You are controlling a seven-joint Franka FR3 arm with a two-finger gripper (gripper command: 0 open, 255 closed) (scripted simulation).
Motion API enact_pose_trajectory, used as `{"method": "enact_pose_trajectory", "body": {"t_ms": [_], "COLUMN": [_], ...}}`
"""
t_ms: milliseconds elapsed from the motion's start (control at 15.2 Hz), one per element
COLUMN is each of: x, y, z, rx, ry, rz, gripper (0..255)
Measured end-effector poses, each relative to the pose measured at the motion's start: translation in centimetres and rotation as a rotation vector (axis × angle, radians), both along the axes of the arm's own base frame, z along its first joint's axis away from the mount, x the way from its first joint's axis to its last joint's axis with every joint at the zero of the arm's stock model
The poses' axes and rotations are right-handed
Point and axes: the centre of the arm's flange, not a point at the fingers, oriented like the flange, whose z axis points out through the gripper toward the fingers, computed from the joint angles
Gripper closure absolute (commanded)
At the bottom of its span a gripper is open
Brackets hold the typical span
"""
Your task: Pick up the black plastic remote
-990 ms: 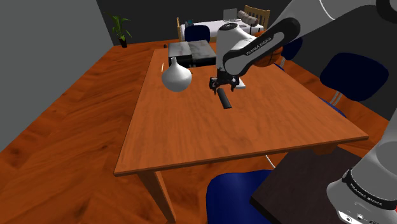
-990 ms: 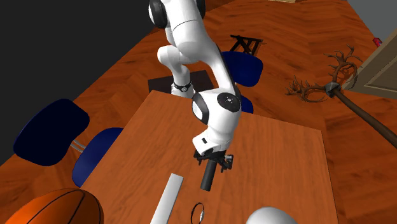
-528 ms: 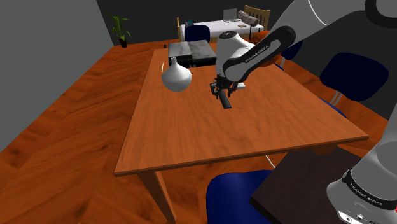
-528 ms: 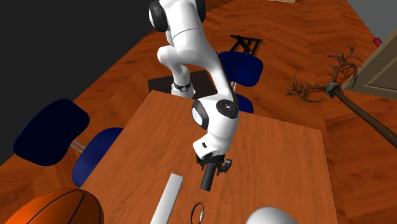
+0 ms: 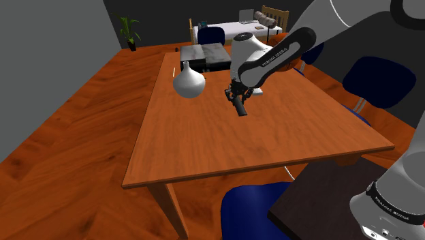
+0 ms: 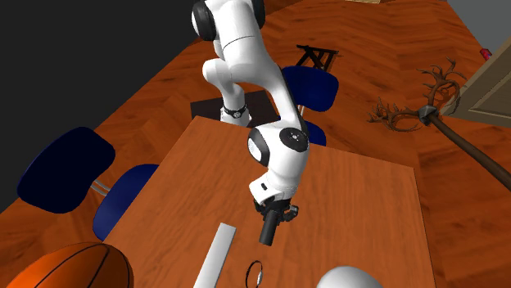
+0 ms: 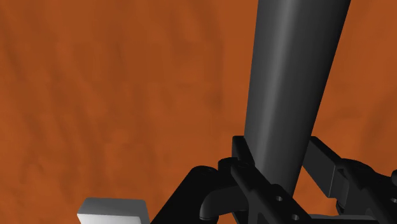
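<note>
Black two-finger gripper low over the reddish-brown wooden table, clenched on one end of the long, dark grey, bar-shaped remote. Fingers pressed against both long sides of it in the wrist view. Remote on the tabletop, free end pointing toward 6 o'clock in the shoulder view. At 9 o'clock of the gripper there, near but apart, a white round-bellied vase with a narrow neck. In the second exterior view, at 8 o'clock of the remote, a flat white strip.
</note>
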Motion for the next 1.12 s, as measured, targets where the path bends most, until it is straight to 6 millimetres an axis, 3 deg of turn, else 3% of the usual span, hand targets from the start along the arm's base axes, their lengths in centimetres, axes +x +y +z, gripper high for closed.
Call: {"method": "enact_pose_trajectory", "body": {"t_ms": [264, 1122], "x": [-0.3, -0.2], "y": [-0.2, -0.2], "z": [0.6, 7.2], "rx": [-0.001, -0.001], "ry": [0.006, 0.007], "rz": [-0.004, -0.004], "gripper": [255, 255]}}
